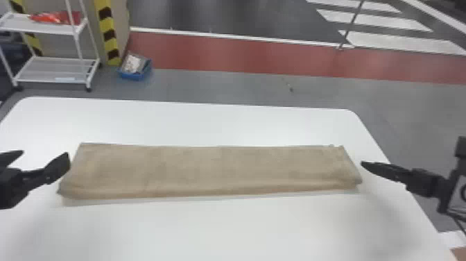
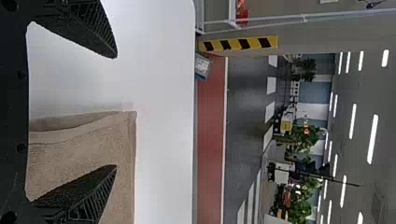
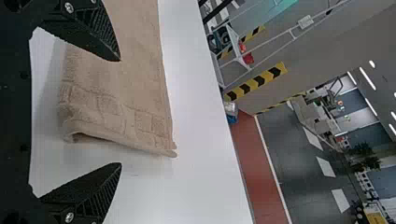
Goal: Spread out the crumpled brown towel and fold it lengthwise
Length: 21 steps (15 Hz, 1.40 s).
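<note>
Floor: smooth grey surface point(image 1: 208, 86) beyond the work area, crossed by a wide, flat, dull red strip point(image 1: 242, 55); white painted bars point(image 1: 398, 40) on darker ground past it, right side of head view.

Table: white, flat top with rounded far corners point(image 1: 208, 121), occupying the near part of head view.

Cart: white metal-framed, two shelves visible point(image 1: 52, 67), on the floor past the table's far left, beside a pillar edged with yellow and black stripes point(image 1: 106, 31).

Towel: brown, rectangular, textured cloth point(image 1: 215, 166), lying on the table as a long flat strip running left to right, folded lengthwise. Stacked layers show along the near edge. Patterned woven band at the right end; a small gap opens between layers there (right wrist view). Surface mostly smooth, slight waviness.

Left gripper: black, two flat tapered fingers point(image 1: 45, 154), at the towel's left end. Jaws well apart, nothing clamped. One finger overlaps the cloth in left wrist view; contact cannot be told.

Right gripper: black, same form point(image 1: 364, 163), just beside the towel's right end. Jaws wide apart in right wrist view, nothing between them gripped.

Bin: small blue open container with pale contents point(image 1: 135, 74), on the floor near the pillar.

Packet: red-orange, soft-looking point(image 1: 55, 17), on the cart's upper visible shelf.
</note>
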Tool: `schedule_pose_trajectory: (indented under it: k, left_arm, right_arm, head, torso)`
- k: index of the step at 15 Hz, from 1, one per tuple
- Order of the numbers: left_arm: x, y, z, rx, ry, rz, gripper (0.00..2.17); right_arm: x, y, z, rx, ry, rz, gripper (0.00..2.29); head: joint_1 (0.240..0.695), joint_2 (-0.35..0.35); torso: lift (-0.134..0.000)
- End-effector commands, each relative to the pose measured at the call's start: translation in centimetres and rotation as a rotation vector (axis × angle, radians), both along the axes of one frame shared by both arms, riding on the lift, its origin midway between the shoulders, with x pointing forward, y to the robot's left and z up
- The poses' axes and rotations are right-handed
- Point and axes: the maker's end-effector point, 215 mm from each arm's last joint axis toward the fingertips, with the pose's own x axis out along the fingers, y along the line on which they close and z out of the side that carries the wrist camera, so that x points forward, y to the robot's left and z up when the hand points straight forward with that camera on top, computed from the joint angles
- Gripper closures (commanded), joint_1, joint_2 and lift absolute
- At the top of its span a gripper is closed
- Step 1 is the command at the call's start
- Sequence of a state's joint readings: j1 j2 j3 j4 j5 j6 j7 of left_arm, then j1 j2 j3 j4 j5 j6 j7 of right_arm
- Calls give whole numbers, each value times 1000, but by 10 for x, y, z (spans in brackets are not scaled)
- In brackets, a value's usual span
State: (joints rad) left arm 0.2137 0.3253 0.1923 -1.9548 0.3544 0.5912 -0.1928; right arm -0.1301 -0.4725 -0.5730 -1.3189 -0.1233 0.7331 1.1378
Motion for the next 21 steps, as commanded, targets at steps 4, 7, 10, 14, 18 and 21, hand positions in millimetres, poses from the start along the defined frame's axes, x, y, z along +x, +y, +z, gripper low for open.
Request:
schedule_pose_trajectory:
  k: [4, 7, 10, 14, 18, 21]
  left_arm:
    - [27, -22, -26, 41, 174, -17, 43]
    - [23, -31, -50, 40, 264, -23, 43]
    - [25, -37, -67, 27, 329, -31, 43]
    - [32, -42, -66, 38, 329, -41, 39]
    - [35, -41, -66, 40, 332, -39, 53]
    - [36, -43, -65, 37, 329, -43, 63]
  right_arm:
    - [51, 9, 42, -89, -44, 44, 53]
    - [50, 12, 28, -158, 11, 76, 39]
    - [45, 8, 15, -200, 59, 86, 39]
    - [41, 2, 3, -213, 80, 88, 39]
    - [40, 3, -11, -235, 103, 102, 49]
    - [47, 1, -9, -244, 85, 105, 66]
  head:
    - [695, -170]
    - [695, -175]
    - [695, -185]
    - [695, -196]
    - [695, -206]
    - [695, -204]
  torso:
    - [-124]
    - [-124]
    - [-124]
    - [-124]
    - [-124]
    - [-124]
